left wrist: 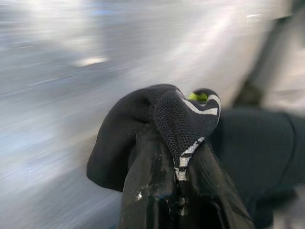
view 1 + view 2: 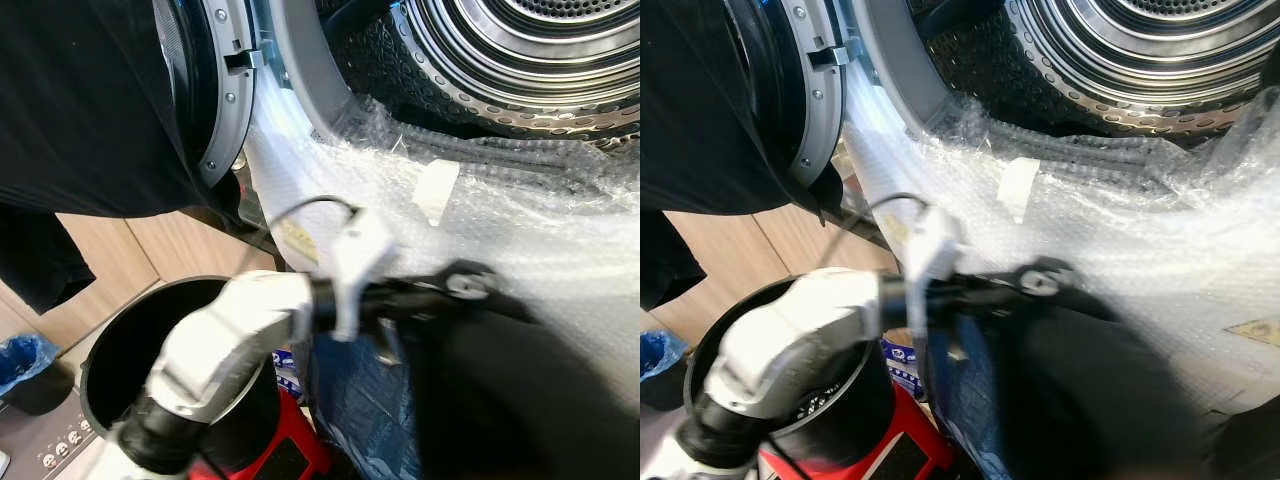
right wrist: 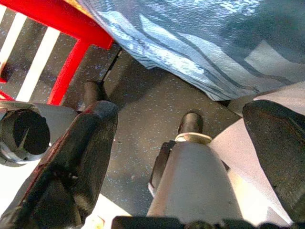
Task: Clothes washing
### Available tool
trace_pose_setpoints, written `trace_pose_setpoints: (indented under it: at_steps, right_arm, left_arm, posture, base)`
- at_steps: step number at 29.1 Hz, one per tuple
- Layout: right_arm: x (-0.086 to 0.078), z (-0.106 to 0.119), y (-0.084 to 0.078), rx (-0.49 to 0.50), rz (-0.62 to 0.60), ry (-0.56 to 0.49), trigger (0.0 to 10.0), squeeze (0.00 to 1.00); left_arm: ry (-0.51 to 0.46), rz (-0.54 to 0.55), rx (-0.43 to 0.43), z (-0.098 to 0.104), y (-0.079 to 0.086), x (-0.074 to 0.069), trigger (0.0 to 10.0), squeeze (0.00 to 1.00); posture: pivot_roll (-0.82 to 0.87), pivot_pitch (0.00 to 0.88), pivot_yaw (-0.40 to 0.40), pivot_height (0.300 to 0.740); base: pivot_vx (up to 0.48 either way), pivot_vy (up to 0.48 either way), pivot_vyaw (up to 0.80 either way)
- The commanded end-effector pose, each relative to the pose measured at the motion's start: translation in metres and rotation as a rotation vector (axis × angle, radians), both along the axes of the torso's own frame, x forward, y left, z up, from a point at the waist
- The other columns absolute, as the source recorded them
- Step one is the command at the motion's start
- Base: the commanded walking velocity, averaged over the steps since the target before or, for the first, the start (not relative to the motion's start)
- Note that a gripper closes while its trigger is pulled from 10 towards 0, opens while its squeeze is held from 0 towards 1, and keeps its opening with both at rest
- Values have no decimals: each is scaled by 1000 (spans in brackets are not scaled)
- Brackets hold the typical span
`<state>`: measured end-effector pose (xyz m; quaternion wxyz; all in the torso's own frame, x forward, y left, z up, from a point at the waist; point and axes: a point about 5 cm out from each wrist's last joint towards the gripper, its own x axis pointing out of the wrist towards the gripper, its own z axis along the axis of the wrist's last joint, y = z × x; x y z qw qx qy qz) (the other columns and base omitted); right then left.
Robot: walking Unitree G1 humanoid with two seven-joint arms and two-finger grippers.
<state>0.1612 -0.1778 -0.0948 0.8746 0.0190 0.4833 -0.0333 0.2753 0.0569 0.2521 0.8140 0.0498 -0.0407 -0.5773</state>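
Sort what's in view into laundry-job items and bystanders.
Job:
- left end effector, shut on a black garment
- washer drum
- open washer door
- black bucket

Bystanders:
- bubble wrap below the drum
- red stool
- blue bag
- right end effector, open over the floor

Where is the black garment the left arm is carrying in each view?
Left eye view: black garment at lower right, at the end of the left arm.
Right eye view: lower right too.
Left wrist view: centre, clamped in the left end effector.
Right wrist view: faces the floor and red stool instead.
Shared landmark: white tape patch on the bubble wrap, seen by both eyes.
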Motion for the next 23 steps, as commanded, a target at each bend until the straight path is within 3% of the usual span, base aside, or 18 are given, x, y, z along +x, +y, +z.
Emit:
trace_pose_setpoints:
  at_steps: [1,10,13,14,19,20,23]
  right_arm:
    - [1,0,6,12,31,-4,10000,0]
    - [12,6,6,45,118,-60,10000,0]
    - [23,13,3,75,135,-124,10000,0]
    - [29,17,1,95,163,-159,10000,86]
    - [30,18,1,100,174,-165,10000,86]
    - [35,23,-5,134,213,-215,10000,1000]
    - [41,35,-21,188,295,-301,10000,1000]
  left_arm:
    - [-19,55,2,3,12,1,0,0]
    - [33,159,85,-19,38,-2,0,0]
    - [34,181,112,-25,40,0,0,0]
    - [33,189,122,-28,40,0,0,0]
    - [34,190,123,-28,40,-1,0,0]
    - [48,189,137,-32,43,-2,0,0]
    - [67,190,200,-40,52,-6,0,0]
  posture:
    - [202,93,126,740]
    - [203,114,110,740]
    - [196,126,99,740]
    - [197,128,97,740]
    - [197,128,97,740]
    - [196,130,92,740]
    - [192,135,88,740]
  base:
    - [0,0,0]
    - [0,0,0]
    - [0,0,0]
    - [0,0,0]
    - [0,0,0]
    - [0,0,0]
    - [0,0,0]
